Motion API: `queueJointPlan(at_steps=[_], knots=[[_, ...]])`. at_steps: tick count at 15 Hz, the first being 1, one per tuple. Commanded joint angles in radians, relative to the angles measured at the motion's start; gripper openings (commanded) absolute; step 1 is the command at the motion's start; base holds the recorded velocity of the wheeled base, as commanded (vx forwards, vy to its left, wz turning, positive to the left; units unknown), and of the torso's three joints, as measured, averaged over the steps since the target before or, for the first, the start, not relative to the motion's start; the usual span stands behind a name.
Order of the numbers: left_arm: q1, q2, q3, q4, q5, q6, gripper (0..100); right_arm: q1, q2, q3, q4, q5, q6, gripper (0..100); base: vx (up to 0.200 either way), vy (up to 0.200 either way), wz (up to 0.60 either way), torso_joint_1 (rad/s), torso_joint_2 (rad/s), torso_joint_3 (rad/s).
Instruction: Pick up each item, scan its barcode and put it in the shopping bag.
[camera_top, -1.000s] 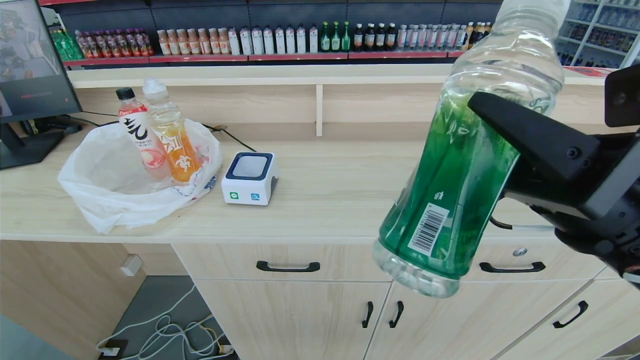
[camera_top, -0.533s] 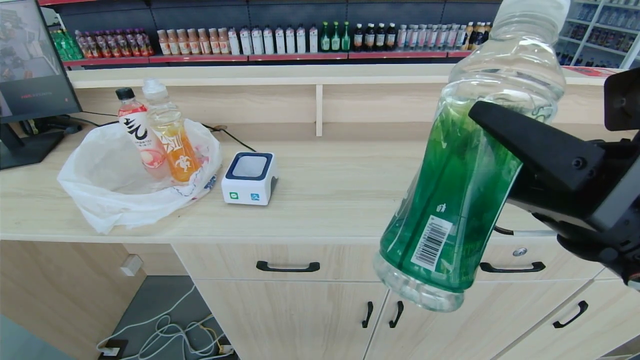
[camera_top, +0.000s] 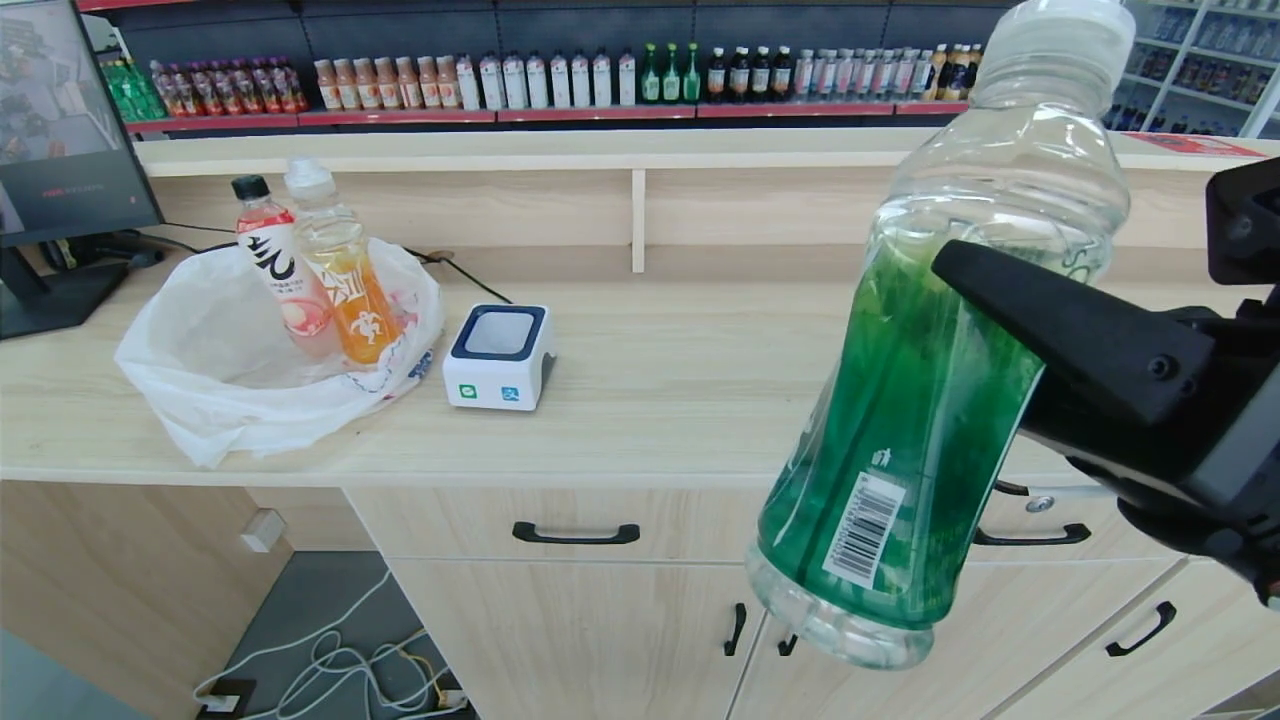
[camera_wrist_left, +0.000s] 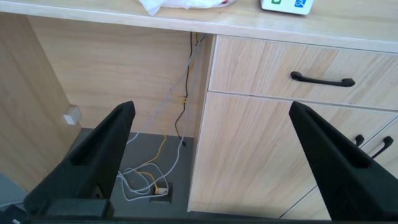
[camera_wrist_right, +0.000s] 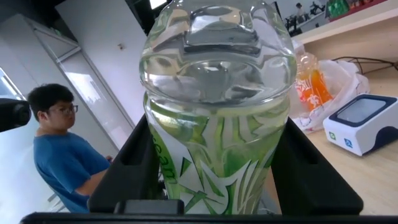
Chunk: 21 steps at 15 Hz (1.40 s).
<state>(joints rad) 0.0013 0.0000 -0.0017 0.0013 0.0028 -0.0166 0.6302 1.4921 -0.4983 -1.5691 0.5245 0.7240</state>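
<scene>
Bag (camera_top: 190, 400) sits left of the scanner (camera_top: 498, 356), two bottles (camera_top: 350, 290) leaning in it. Lower than the scanner, the left gripper (camera_wrist_left: 211, 112) gapes wide, empty. Well right of the scanner, up in the air, the right gripper (camera_wrist_right: 217, 174) clamps the green bottle (camera_top: 930, 420) at mid-body, tilted, barcode low. It looks filled, so weighty; smooth, slightly squashy plastic, I'd judge, and the labelled waist seems the surest hold.

Scanner (camera_top: 498, 358) stands just beside shopping bag (camera_top: 190, 400)
</scene>
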Motion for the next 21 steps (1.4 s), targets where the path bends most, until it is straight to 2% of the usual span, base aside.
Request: queueJointPlan(at_steps=[1, 7, 9, 13, 17, 19, 21], knots=[[0.000, 0.000, 0.000, 0.000, 0.000, 0.000, 100, 0.008, -0.001, 0.009, -0.002, 0.000, -0.006, 0, 0.000, 0.000, 0.00, 0.000, 0.00, 0.000], [0.000, 0.000, 0.000, 0.000, 0.000, 0.000, 100, 0.009, 0.000, 0.023, -0.002, 0.002, -0.049, 0, 0.000, 0.000, 0.00, 0.000, 0.00, 0.000], [0.000, 0.000, 0.000, 0.000, 0.000, 0.000, 100, 0.009, 0.002, 0.024, -0.002, 0.037, -0.091, 0, 0.000, 0.000, 0.00, 0.000, 0.00, 0.000], [0.000, 0.000, 0.000, 0.000, 0.000, 0.000, 100, 0.005, 0.056, 0.029, -0.002, 0.037, -0.291, 0, 0.000, 0.000, 0.00, 0.000, 0.00, 0.000], [0.000, 0.000, 0.000, 0.000, 0.000, 0.000, 100, -0.003, 0.152, -0.039, -0.002, -0.175, -0.486, 0, 0.000, 0.000, 0.00, 0.000, 0.00, 0.000], [0.000, 0.000, 0.000, 0.000, 0.000, 0.000, 100, 0.002, 0.154, -0.040, -0.002, -0.290, -0.532, 0, 0.000, 0.000, 0.00, 0.000, 0.00, 0.000], [0.000, 0.000, 0.000, 0.000, 0.000, 0.000, 100, 0.009, 0.151, -0.028, -0.002, -0.353, -0.584, 0, 0.000, 0.000, 0.00, 0.000, 0.00, 0.000]])
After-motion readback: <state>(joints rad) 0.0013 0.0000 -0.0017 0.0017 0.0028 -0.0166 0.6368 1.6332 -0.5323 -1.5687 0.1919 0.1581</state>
